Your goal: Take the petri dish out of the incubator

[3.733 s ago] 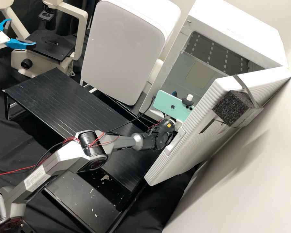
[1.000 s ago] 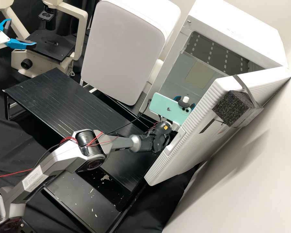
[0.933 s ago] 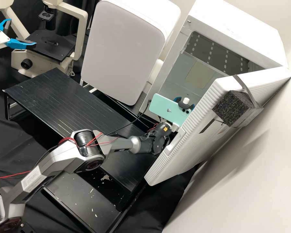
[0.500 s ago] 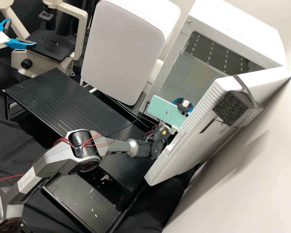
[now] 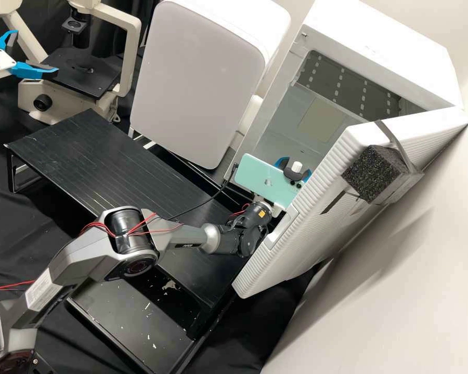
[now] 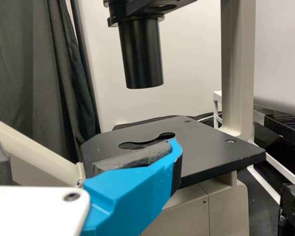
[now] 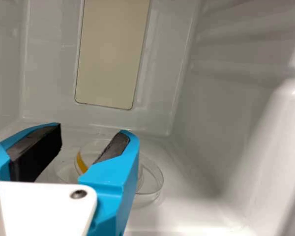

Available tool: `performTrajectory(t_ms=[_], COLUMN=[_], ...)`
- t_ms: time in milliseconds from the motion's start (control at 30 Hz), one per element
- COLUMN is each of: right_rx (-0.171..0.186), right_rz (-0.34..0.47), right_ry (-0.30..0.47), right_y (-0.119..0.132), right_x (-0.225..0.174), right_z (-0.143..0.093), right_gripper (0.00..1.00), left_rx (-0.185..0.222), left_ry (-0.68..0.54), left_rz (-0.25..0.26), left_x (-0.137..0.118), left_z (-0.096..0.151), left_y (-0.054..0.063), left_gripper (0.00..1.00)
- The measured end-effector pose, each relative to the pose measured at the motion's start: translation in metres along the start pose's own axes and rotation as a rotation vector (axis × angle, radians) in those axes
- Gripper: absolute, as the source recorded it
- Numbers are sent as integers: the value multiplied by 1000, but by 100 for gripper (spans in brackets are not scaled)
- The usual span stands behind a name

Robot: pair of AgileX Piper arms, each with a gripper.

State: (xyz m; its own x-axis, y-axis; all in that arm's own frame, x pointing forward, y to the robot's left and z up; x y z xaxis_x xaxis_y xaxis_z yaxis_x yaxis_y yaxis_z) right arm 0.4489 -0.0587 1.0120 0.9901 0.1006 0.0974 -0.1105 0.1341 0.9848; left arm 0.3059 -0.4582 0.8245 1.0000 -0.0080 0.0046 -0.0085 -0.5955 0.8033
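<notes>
Inside white incubator (image 5: 379, 47), near petri dish (image 7: 150, 180): right gripper (image 7: 92, 132) with spread jaws. Far left, by microscope (image 5: 86, 79): left gripper (image 5: 37, 51), also spread. Could tip dish by closing crooked.

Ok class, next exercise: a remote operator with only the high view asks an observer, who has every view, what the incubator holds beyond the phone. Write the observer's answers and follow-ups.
Observer: The right wrist view shows a clear petri dish on the incubator's floor.
Operator: Does the right gripper hold it?
Observer: No, the dish lies beyond its parted fingers.
Operator: Any colour there?
Observer: A yellow patch on clear dishware, seen between the fingers.
</notes>
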Motion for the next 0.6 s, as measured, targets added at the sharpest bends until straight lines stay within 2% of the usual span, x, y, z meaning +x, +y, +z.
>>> performTrajectory(t_ms=[133, 267, 467, 600], right_rx=[5, 33, 29, 38], right_rz=[5, 20, 54, 70], right_ry=[23, 65, 126, 125], right_y=[3, 2, -2, -7], right_x=[-10, -24, -48, -60], right_z=[-6, -17, -30, -34], right_gripper=[100, 100, 100, 100], left_rx=[0, 0, 0, 0], left_ry=[0, 0, 0, 0], left_rz=[0, 0, 0, 0], left_x=[0, 0, 0, 0], left_z=[0, 0, 0, 0], left_y=[0, 0, 0, 0], left_gripper=[100, 100, 100, 100])
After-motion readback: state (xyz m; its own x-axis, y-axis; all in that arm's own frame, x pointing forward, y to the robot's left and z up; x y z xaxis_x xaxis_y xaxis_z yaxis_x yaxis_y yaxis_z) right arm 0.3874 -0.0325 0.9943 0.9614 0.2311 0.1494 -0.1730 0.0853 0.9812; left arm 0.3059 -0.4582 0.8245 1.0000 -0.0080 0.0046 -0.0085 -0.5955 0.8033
